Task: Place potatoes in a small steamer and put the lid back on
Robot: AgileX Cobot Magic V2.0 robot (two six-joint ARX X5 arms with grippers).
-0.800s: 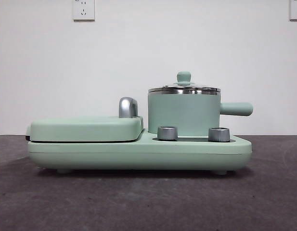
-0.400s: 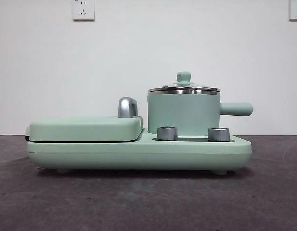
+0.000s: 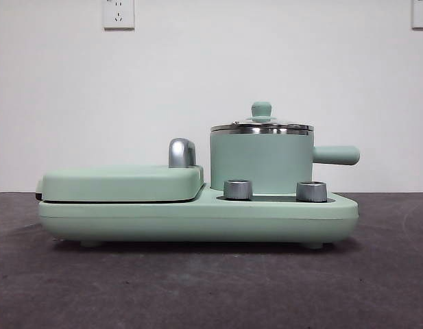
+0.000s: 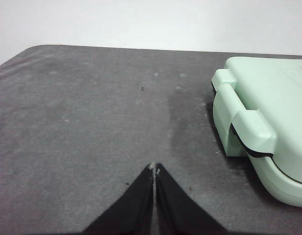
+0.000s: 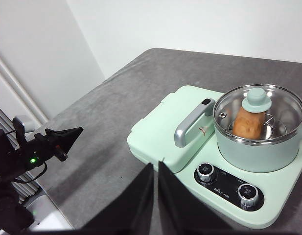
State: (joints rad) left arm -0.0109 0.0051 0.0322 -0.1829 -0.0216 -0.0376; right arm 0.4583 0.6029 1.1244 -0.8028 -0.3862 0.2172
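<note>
Nothing moved, one potato [image 5: 248, 123], one lid [image 5: 258, 113]

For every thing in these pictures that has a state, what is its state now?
lid: closed on the steamer.
small steamer: seated on the cooker base, covered.
potato: inside the steamer, visible through the glass.
grill cover: shut.
left claw: shut, empty, over the table.
right claw: shut, empty, away from the cooker.
</note>
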